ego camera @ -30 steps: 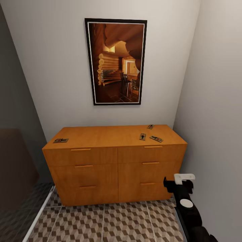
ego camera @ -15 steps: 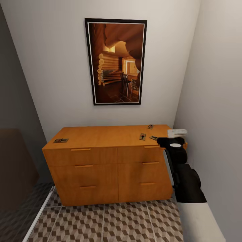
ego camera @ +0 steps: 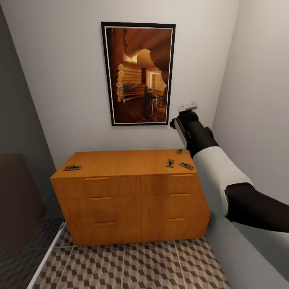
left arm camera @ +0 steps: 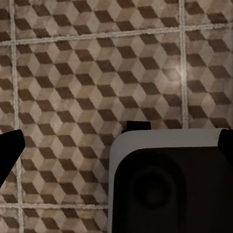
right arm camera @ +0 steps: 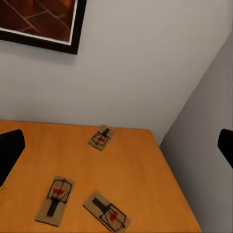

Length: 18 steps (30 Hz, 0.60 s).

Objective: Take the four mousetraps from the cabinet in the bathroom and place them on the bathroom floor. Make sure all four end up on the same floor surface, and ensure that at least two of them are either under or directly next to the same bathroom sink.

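a home (framed picture (ego camera: 138, 73), wooden sideboard (ego camera: 136, 196), tiled floor (ego camera: 132, 265)).

Four mousetraps (ego camera: 72, 167) atop cabinet (ego camera: 120, 162)

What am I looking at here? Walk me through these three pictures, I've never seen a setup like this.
This is a simulated two-armed wheeled robot in a bathroom. The large picture comes from a camera on its head; the other two come from cameras near each gripper.

In the head view, the black and white right arm is raised, its right gripper above the low orange-brown wooden cabinet. Four small flat brown wooden mousetraps lie on the cabinet's top: one near the left end and three near the right end. A framed picture hangs on the wall.

The right wrist view looks down on those three traps, its fingers spread and holding nothing.

The left wrist view looks at the cube-patterned tiled floor.
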Available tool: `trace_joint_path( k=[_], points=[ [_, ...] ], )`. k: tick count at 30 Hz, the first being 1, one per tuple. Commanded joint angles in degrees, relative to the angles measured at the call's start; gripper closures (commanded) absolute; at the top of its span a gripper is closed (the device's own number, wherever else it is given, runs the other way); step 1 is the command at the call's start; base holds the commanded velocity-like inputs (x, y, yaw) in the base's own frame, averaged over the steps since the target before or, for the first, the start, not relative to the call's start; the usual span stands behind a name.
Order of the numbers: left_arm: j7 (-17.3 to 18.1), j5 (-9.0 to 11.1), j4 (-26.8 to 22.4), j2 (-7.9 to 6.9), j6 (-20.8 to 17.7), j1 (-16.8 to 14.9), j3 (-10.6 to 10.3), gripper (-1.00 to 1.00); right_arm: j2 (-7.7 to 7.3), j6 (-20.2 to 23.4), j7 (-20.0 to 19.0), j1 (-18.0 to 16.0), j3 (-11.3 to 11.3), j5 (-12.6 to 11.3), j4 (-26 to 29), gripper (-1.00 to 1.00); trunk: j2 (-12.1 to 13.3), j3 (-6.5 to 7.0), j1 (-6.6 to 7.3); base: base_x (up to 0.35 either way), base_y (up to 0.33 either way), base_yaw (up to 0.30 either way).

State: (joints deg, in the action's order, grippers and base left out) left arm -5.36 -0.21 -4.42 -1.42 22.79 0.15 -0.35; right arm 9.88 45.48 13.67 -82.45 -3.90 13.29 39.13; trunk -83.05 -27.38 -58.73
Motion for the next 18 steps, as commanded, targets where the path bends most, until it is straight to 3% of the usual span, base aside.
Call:
trace_joint_path(
  k=[1,5,12,18],
  points=[
    [-0.2,0.0,-0.1,-0.03,0.1,0.0,-0.1,-1.00,0.09,-1.8,0.2,-1.5,-0.2,-0.4,-2.4,-1.00,0.0,-0.06,0.00,0.000,0.000,0.000],
    [-0.4,0.1,0.0,-0.04,0.0,0.0,-0.1,-1.00,0.11,-4.5,0.1,-2.9,-0.2,-1.6,-5.5,-1.00,0.0,-0.06,0.00,0.000,0.000,0.000],
    [-0.5,0.1,4.3,-0.72,-0.1,0.0,-0.1,-1.00,0.03,-8.5,-0.1,-3.8,-0.3,-5.2,-13.5,-1.00,0.0,-0.06,0.00,0.021,0.000,0.000],
    [-0.5,0.1,7.9,-1.41,-0.1,0.0,-0.1,-1.00,-0.17,-16.3,-0.1,-3.9,-0.3,-7.2,-21.7,-1.00,0.0,-0.06,0.00,0.060,0.000,0.000]
  ],
)
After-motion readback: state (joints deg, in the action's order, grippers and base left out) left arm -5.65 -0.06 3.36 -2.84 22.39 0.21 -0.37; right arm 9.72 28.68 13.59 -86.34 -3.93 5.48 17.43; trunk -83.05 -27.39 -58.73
